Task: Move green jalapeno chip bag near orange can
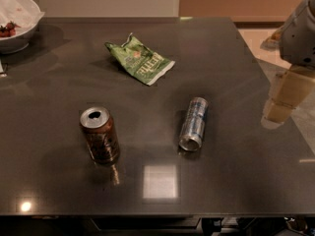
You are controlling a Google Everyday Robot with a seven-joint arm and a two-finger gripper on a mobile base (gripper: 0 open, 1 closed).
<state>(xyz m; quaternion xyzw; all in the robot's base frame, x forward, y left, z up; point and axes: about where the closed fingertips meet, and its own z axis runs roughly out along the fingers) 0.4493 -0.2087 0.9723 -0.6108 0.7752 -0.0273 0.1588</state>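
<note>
The green jalapeno chip bag [140, 60] lies flat and crinkled on the dark table [231, 58], at the back centre. The orange can [100, 134] stands upright at the front left, silver top open, well apart from the bag. My gripper [281, 102] hangs at the table's right edge, far to the right of both the bag and the can, and holds nothing that I can see.
A slim silver-and-blue can [193, 123] lies on its side right of centre, between the gripper and the orange can. A white bowl [15, 23] with red food stands at the back left corner. The floor shows past the table's right edge.
</note>
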